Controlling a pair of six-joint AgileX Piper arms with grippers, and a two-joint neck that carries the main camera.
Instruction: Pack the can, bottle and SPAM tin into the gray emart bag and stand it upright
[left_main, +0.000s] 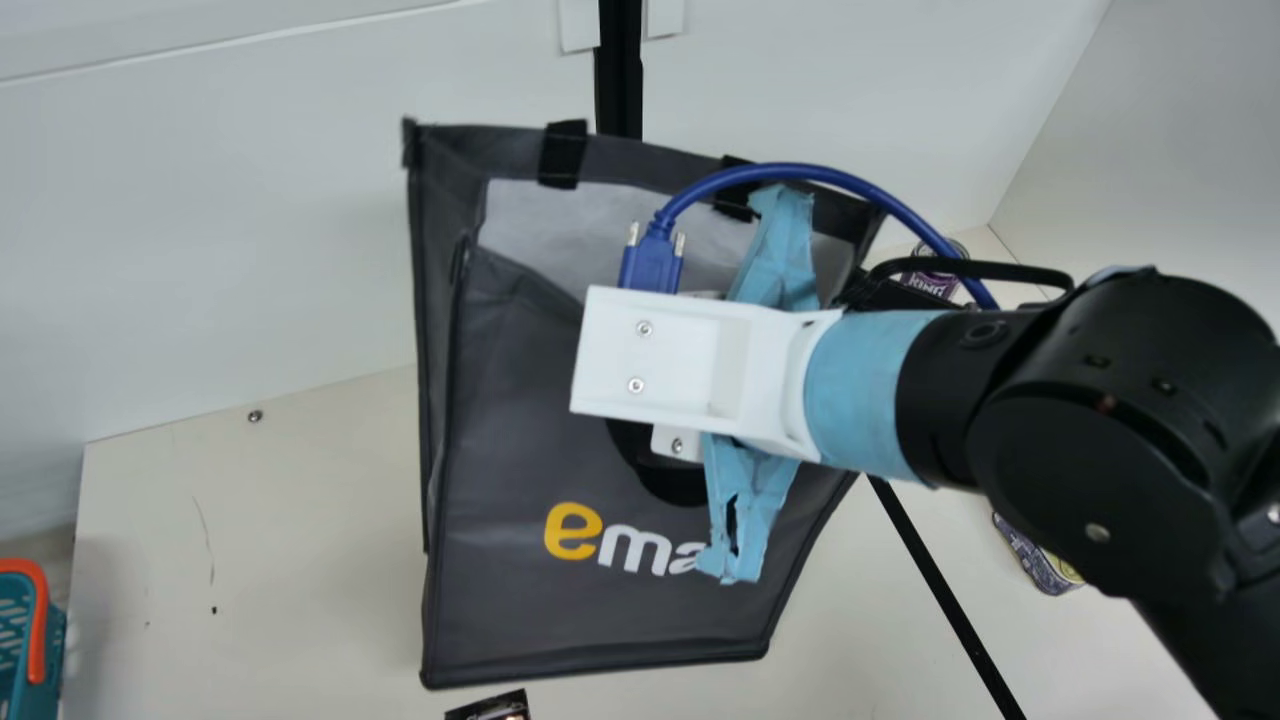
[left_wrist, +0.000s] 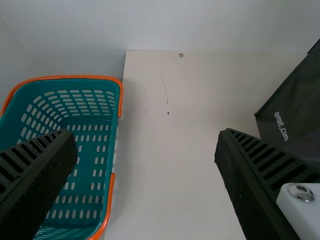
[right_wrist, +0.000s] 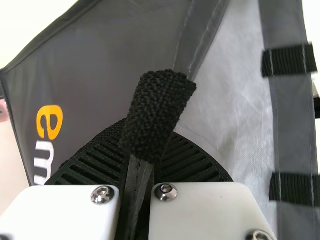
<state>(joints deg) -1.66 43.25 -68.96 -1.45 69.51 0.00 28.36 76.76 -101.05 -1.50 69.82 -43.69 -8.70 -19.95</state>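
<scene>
The gray emart bag (left_main: 560, 420) is mid-table in the main view, its mouth up and partly gaping, with the pale lining showing. Over its front rim lies my right gripper (left_main: 670, 480). The right wrist view has the right gripper (right_wrist: 139, 167) shut on the front rim of the bag (right_wrist: 120, 55), beside a black strap loop (right_wrist: 157, 112). My left gripper (left_wrist: 147, 137) is open and empty, with bare table between its fingers; the bag's side (left_wrist: 292, 107) stands beyond one finger. Whether anything lies inside the bag, I cannot tell.
A teal basket (left_wrist: 112, 145) with orange trim is beside the left gripper. Purple cans (left_main: 930, 283) (left_main: 1040, 560) lie partly behind the right arm. A small dark item (left_main: 490, 708) is at the main view's bottom edge. White walls (left_main: 250, 250) rise behind the table.
</scene>
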